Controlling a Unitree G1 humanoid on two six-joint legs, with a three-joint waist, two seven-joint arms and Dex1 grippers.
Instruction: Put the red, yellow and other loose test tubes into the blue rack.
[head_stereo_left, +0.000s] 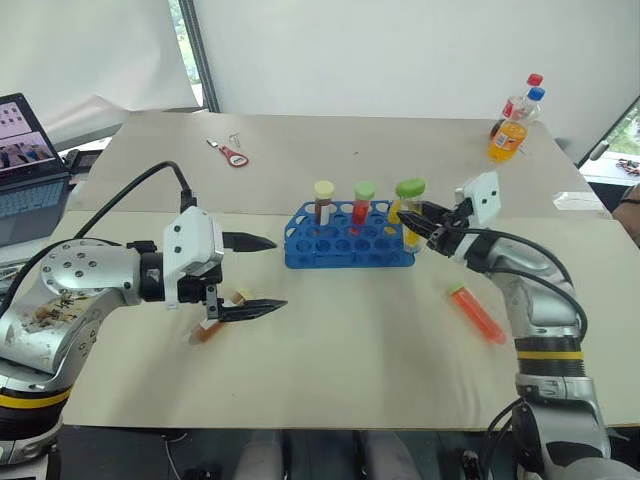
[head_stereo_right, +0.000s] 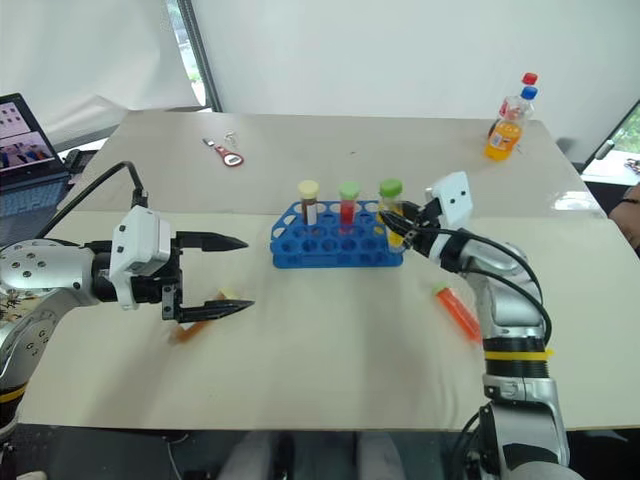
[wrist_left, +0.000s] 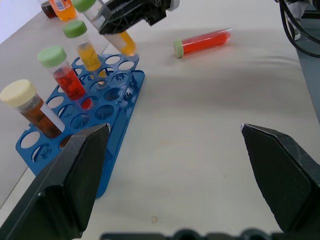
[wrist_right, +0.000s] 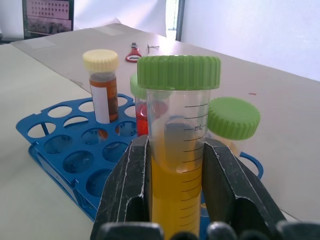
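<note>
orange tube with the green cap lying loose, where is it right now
In the left eye view the orange tube lies flat on the table, on the robot's right, beside its right forearm and nearer the robot than the blue rack.

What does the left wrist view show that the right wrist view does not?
Left wrist alone: the open left gripper and the orange-red tube lying loose on the table.

Right wrist alone: a laptop screen and a red tool on the far table.

Both: the blue rack holding brown, red and yellow tubes, plus the yellow tube clamped in the right gripper.
</note>
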